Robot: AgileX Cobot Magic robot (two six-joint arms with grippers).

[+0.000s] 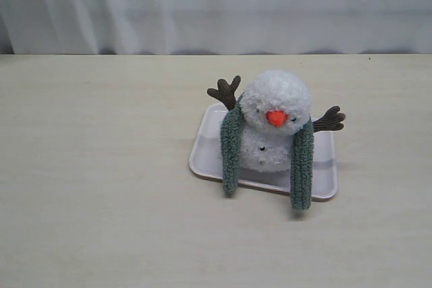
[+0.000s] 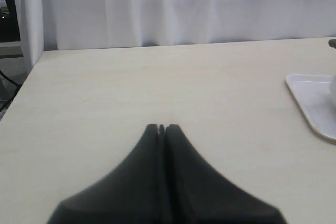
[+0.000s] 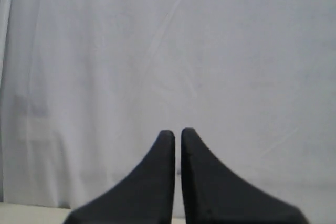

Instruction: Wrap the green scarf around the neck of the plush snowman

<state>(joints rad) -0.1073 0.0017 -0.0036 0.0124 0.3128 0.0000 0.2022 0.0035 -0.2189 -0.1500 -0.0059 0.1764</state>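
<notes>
The fluffy white plush snowman (image 1: 275, 102), with an orange nose and brown twig arms, sits on a white tray (image 1: 202, 154). The green scarf (image 1: 231, 150) hangs round the back of its neck, and both ends drop down the front past the tray's near edge. Neither arm shows in the exterior view. My left gripper (image 2: 162, 128) is shut with nothing in it, well above bare table, with the tray's corner (image 2: 310, 98) off to one side. My right gripper (image 3: 177, 132) is shut and empty, facing the white curtain.
A light wooden table (image 1: 94, 187) carries the tray at its middle right. A white curtain (image 1: 216, 5) hangs behind the far edge. In the left wrist view the table's edge and dark equipment (image 2: 8, 9) show at one corner.
</notes>
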